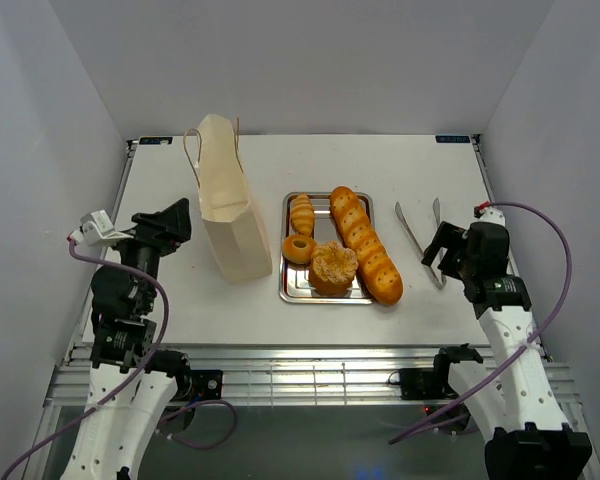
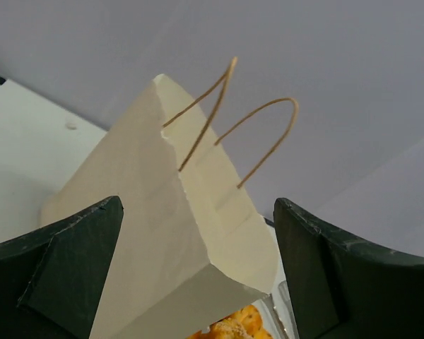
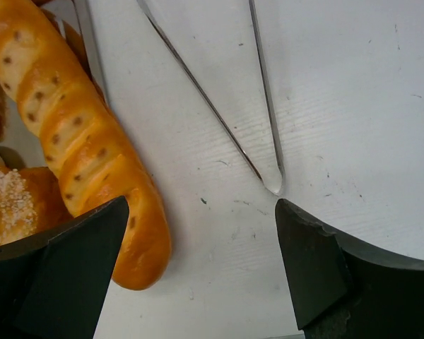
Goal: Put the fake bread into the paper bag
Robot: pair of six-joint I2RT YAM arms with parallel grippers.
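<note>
The paper bag (image 1: 228,215) stands upright left of the tray, handles up; it fills the left wrist view (image 2: 148,233). The baguette (image 1: 364,243), round bun (image 1: 333,268), ring doughnut (image 1: 299,248) and small ridged roll (image 1: 302,213) lie on the silver tray (image 1: 286,292). My left gripper (image 1: 175,222) is open and empty, left of the bag and pointing at it (image 2: 198,205). My right gripper (image 1: 435,250) is open and empty above bare table (image 3: 201,205), between the baguette's near end (image 3: 78,134) and the tongs' joint. The bun's edge (image 3: 14,205) shows at left.
Metal tongs (image 1: 420,235) lie on the table right of the tray, their joined end near my right gripper (image 3: 265,141). White walls close the table on the left, back and right. The baguette's near end overhangs the tray's right corner.
</note>
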